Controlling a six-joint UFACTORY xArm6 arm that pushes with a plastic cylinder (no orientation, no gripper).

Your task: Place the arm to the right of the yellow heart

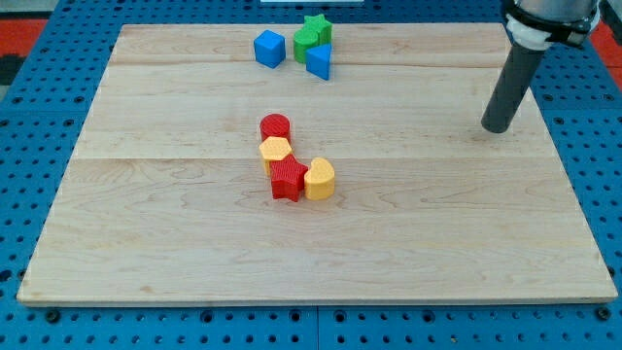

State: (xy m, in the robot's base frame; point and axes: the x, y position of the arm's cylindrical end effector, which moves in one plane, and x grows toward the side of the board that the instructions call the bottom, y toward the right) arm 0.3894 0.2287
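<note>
Spanning most of the frame: a pale wooden board of joined planks, lying on a blue perforated base showing at the edges.

Entering from the upper right corner: the arm's straight dark rod, leaning slightly, with my tip resting at board height in the right part of the frame. No jaws to open or shut here, only a plain rod, touching no block.

Sitting near the middle of the frame, a little left of centre: a chain of four blocks running from upper left to lower right. Topping the chain: a red cylinder block. Pressing against it from below: a yellow hexagonal block. Sitting just under that: a red star-shaped block. Touching the star's right side: the yellow heart block, lying well apart from my tip, which is standing far to the right of the heart and somewhat higher in the frame.

Clustering at the top centre: a blue cube block, standing slightly apart to the left; a green star block; a green block of unclear shape; and a blue triangular block, the last three touching one another.
</note>
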